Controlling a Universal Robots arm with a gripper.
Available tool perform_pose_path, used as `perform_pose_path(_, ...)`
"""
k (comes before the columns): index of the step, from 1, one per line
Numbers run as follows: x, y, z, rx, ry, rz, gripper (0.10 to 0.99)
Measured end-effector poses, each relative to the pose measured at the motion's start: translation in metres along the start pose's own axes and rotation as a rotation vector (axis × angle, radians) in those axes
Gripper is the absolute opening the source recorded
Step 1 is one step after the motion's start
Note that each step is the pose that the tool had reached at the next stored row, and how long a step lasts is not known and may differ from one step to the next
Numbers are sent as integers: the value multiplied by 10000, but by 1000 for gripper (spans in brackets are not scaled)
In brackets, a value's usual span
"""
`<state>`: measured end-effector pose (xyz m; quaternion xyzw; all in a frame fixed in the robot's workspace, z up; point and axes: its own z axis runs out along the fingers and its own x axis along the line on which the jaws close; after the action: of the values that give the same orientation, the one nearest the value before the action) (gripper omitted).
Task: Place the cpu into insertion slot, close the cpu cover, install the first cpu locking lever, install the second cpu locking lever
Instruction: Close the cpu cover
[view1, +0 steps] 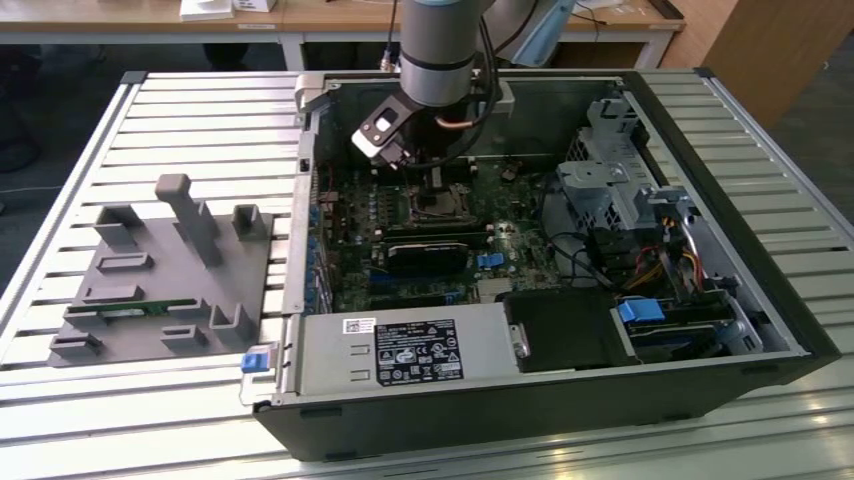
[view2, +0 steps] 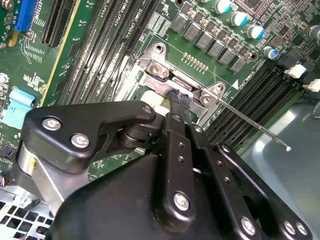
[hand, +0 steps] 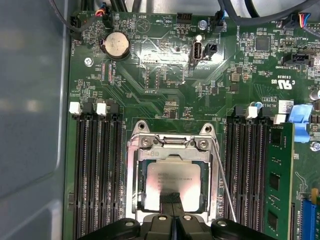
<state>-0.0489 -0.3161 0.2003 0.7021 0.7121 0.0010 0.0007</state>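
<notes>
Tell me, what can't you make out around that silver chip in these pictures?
First wrist view: the hand covers one edge of the cpu and cpu cover.
Second wrist view: the hand's body hides most of the cpu cover.
Exterior view: the insertion slot is too small to judge.

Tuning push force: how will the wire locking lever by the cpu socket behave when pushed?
The locking lever is a long thin wire, so probably springy, flexing before it moves. Bare smooth metal: the gripper may slip off it. Being so thin, likely light.
</notes>
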Motion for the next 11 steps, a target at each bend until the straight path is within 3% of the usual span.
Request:
perform_pose_path(6,0,-1,1,0,-1,0,106)
perform_pose_path(11,0,-4,-85,-4,0,0,106)
